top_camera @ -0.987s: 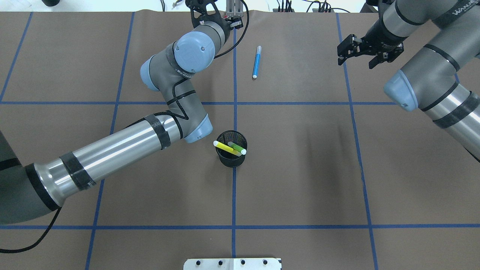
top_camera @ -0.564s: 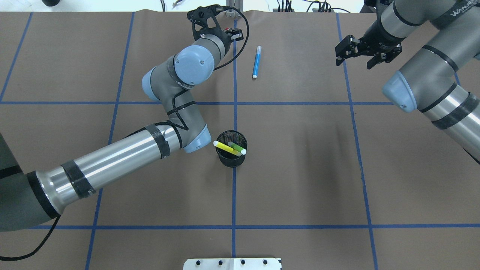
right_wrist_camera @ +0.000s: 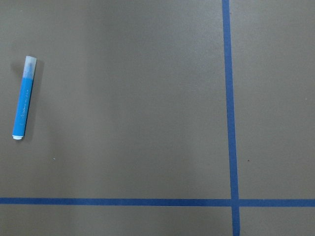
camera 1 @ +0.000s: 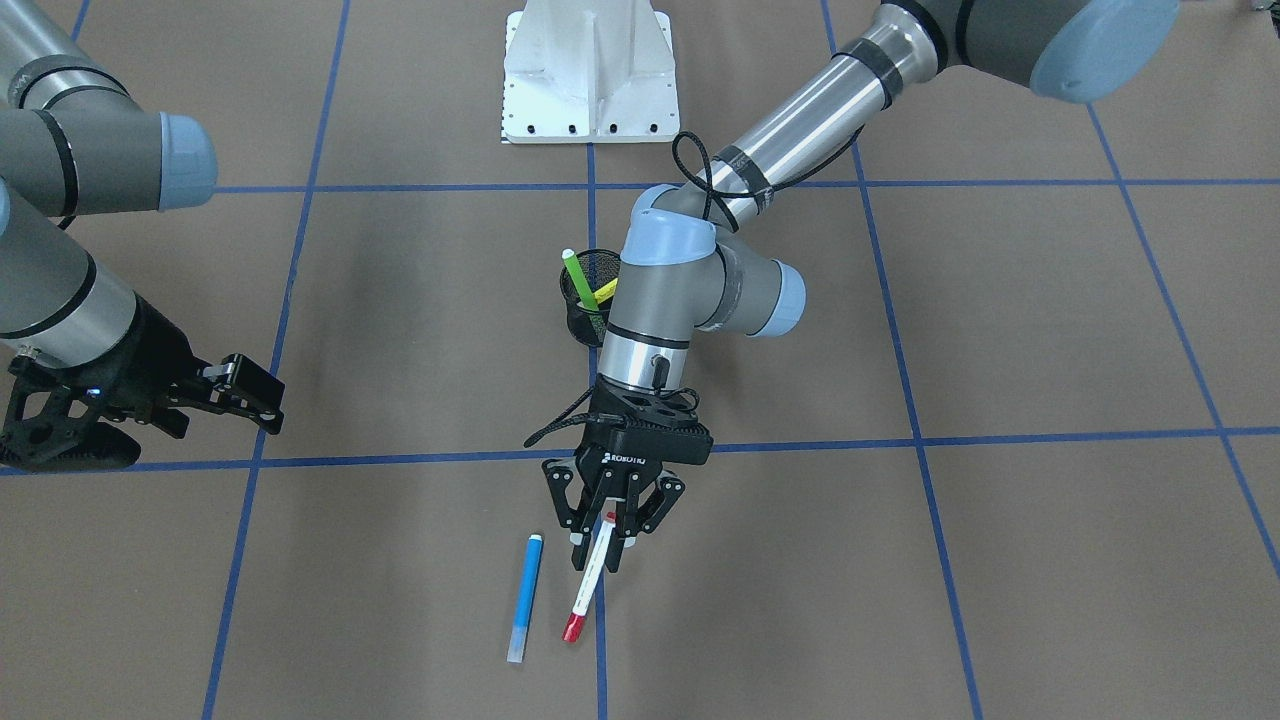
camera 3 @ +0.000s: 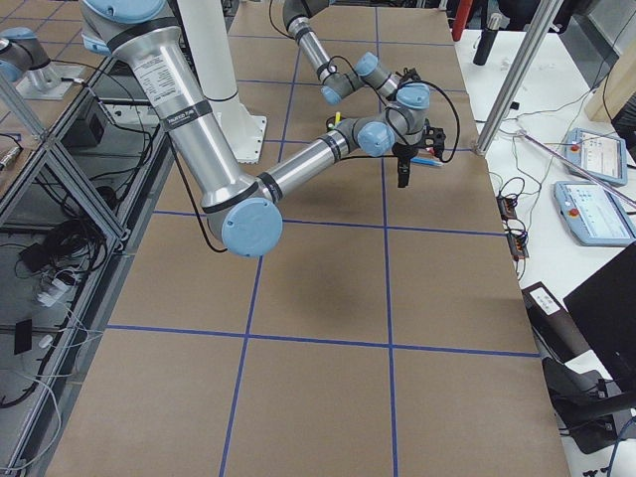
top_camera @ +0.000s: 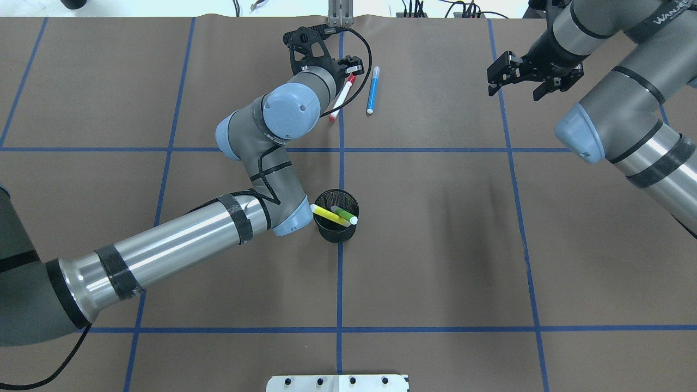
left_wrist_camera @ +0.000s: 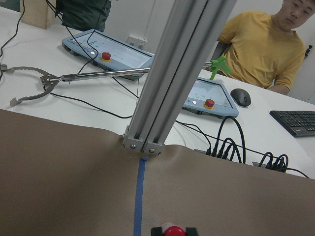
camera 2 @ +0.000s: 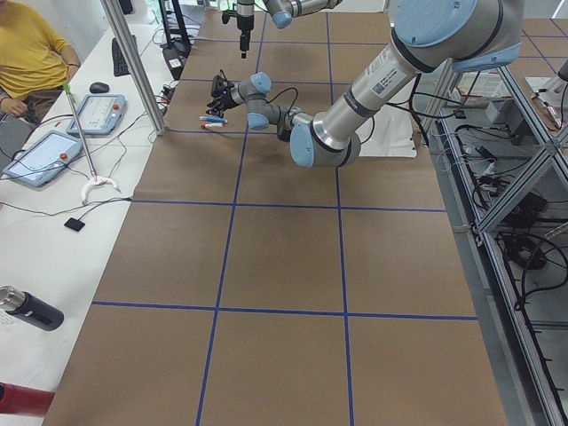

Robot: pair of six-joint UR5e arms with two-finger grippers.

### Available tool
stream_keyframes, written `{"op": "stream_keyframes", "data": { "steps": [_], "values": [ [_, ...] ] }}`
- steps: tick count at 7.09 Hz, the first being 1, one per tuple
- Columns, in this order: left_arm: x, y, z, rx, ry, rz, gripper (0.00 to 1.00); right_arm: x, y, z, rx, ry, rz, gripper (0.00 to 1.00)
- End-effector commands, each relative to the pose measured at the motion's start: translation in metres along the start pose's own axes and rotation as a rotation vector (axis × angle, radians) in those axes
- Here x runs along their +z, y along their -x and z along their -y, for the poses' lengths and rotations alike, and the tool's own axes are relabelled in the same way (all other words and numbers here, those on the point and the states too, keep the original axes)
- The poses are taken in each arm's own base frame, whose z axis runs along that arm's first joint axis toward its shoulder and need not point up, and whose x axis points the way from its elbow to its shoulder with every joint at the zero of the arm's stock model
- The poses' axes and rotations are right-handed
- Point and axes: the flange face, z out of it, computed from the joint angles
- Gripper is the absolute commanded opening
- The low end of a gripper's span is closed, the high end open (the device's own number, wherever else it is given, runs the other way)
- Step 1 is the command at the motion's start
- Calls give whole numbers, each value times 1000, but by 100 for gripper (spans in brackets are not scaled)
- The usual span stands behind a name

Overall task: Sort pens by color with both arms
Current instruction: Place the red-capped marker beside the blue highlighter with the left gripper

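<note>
Front view, unlike overhead, shows left pincer [camera 1: 598, 553] releasing red-capped pen [camera 1: 585, 595]; right pincer [camera 1: 274, 405] apart.

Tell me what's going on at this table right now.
The left gripper is letting go of a white-barrelled pen with a red cap at the table's far side, right beside a blue marker pen lying on the brown paper. A yellow pen and a green pen stand in the black mesh cup at the centre. The right gripper hovers open and empty.
</note>
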Motion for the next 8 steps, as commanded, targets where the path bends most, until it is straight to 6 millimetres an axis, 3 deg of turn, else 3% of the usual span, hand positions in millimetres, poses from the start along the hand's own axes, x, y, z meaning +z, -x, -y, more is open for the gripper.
{"op": "stream_keyframes", "data": {
  "steps": [1,2,4,5,8],
  "values": [
    [-7,-5,0,-7,0,-19,82,0,0,1,1,0,-1,99],
    [-16,-11,5,-11,4,-43,98,0,0,1,2,0,-1,99],
    [-27,-5,8,37,84,-27,99,-7,10,1,4,-6,16,99],
    [-36,-4,21,72,173,28,99,-11,13,-1,1,-9,21,99],
    [-94,64,49,172,411,75,99,-30,25,-13,19,-26,49,99]
  ]
}}
